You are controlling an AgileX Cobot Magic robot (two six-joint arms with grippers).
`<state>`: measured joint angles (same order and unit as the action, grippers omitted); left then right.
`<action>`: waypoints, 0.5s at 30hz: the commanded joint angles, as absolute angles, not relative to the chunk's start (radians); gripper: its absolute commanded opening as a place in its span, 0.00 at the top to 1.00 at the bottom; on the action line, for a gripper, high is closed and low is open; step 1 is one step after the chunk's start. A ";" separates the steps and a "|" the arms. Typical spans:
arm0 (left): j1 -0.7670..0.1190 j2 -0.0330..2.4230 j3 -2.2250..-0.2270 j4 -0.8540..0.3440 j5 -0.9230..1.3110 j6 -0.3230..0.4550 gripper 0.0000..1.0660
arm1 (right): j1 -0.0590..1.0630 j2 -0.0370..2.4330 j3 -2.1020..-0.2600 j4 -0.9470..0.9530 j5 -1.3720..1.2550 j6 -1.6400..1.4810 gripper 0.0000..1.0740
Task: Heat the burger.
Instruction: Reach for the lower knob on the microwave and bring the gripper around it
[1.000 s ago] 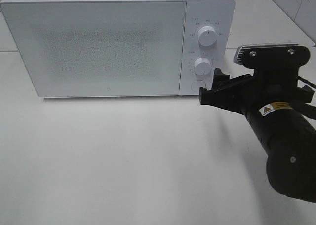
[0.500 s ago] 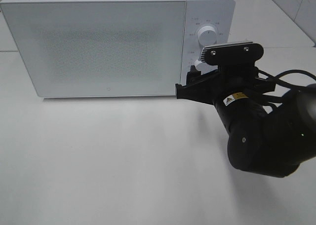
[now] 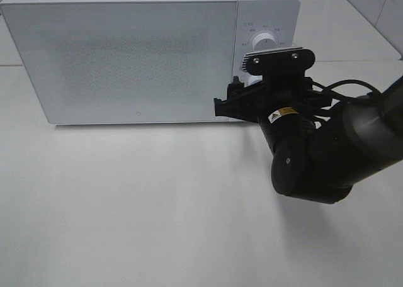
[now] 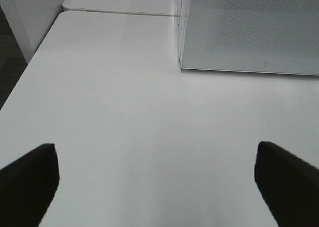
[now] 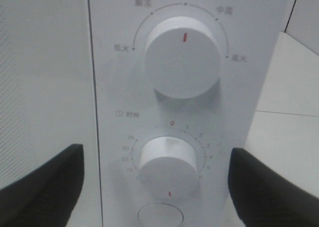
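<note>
on the pale, smooth white table (image 3: 157, 205) sits a boxy white microwave oven (image 3: 277, 22), its speckled frosted door (image 3: 132, 60) shut flush. the black two-fingered right gripper (image 3: 228, 101) hangs right in front of the control panel. from its own camera, its fingers stand spread wide to either side of the lower white timer knob (image 5: 167, 166), grasping nothing and touching nothing i can make out. above that knob is the larger white power knob (image 5: 183, 57), its red mark pointing straight up, and below it the rim of a round white push button (image 5: 160, 216). the timer's red mark points downward, well away from the zero mark at the top of its scale.

the black left gripper (image 4: 157, 182) is likewise released and empty, hovering over bare table near the oven's far corner.

the burger shows in no view; whether it lies behind that frosted door i cannot tell. if it does, loading and closing look done and the timer looks set, so i'd judge what's left is the heating itself, then taking it out.
</note>
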<state>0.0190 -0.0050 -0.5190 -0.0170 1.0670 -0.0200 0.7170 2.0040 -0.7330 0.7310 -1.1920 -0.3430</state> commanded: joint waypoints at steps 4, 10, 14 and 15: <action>0.021 -0.022 -0.517 -0.017 1.068 -0.026 0.06 | 0.701 2.038 -0.778 0.715 -1.186 -0.339 0.29; 0.021 -0.022 -0.517 -0.017 1.068 -0.026 0.06 | 0.677 2.075 -0.814 0.712 -1.155 -0.317 0.29; 0.021 -0.022 -0.517 -0.017 1.068 -0.026 0.06 | 0.665 2.086 -0.819 0.703 -1.154 -0.309 0.29; 0.021 -0.022 -0.517 -0.017 1.068 -0.026 0.06 | 0.665 2.086 -0.819 0.703 -1.154 -0.309 0.29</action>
<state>0.0190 -0.0050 -0.5190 -0.0170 1.0670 -0.0200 0.6690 2.0860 -0.8090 0.7170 -1.1560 -0.3150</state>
